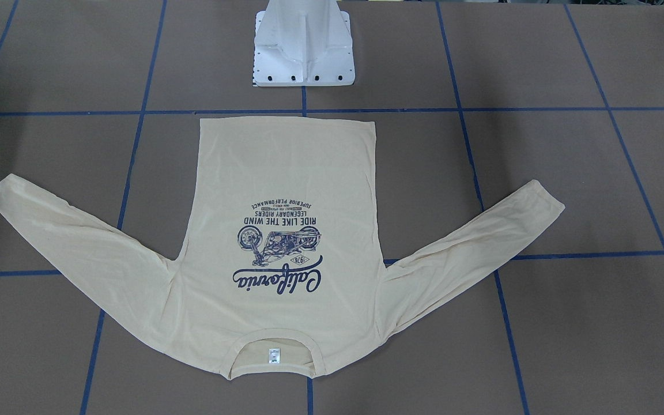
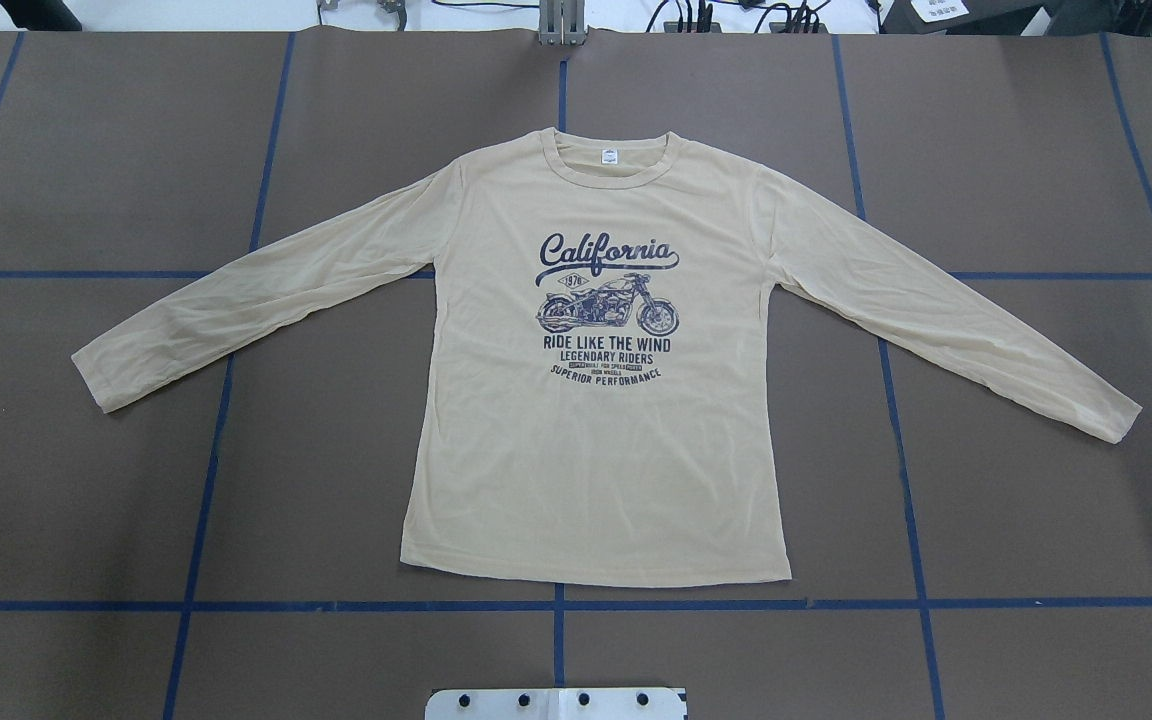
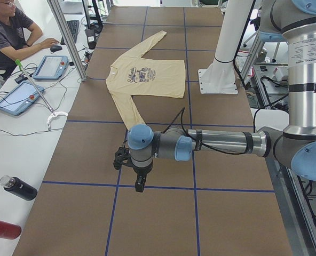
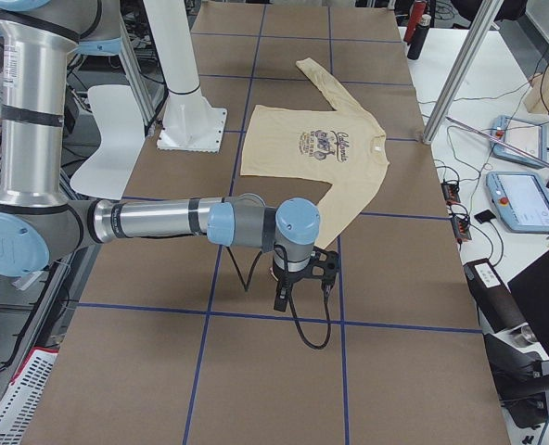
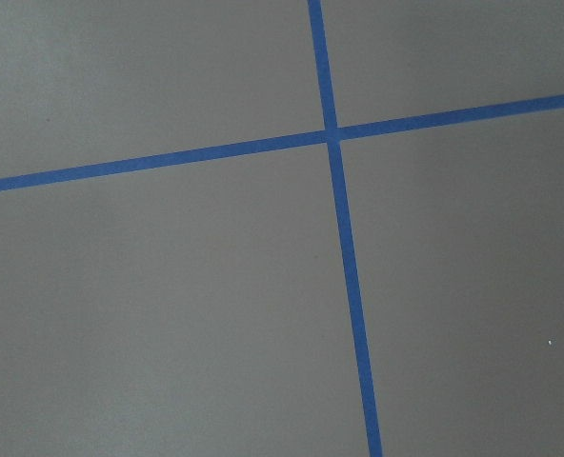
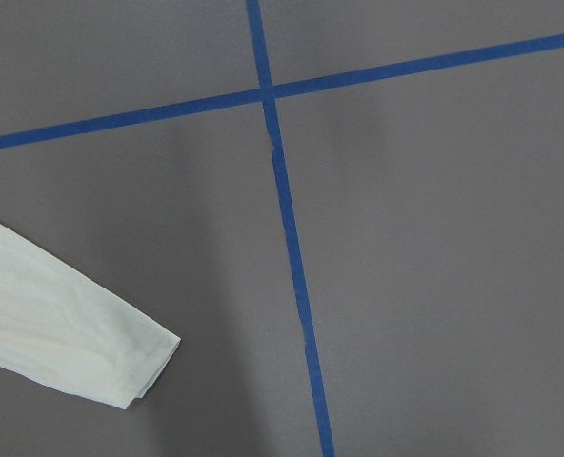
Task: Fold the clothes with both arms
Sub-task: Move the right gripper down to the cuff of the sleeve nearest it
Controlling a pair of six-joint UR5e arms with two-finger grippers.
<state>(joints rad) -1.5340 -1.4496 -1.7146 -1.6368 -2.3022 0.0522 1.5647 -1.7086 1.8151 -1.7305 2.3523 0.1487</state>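
Shirt (image 2: pixel 596 450) lies flat mid table (image 2: pixel 86 150), print up, sleeves spread. My left gripper (image 3: pixel 140 184) and right gripper (image 4: pixel 280 298) hang over bare table near the cuffs. Can't tell how open either is.

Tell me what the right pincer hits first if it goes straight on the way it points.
Most likely the bare table, near the blue tape. The right pincer points down, just past the shirt sleeve.

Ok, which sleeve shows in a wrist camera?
The sleeve on the robot's right: its cuff lies at the right wrist view's lower left. The left wrist view shows only table and blue tape.
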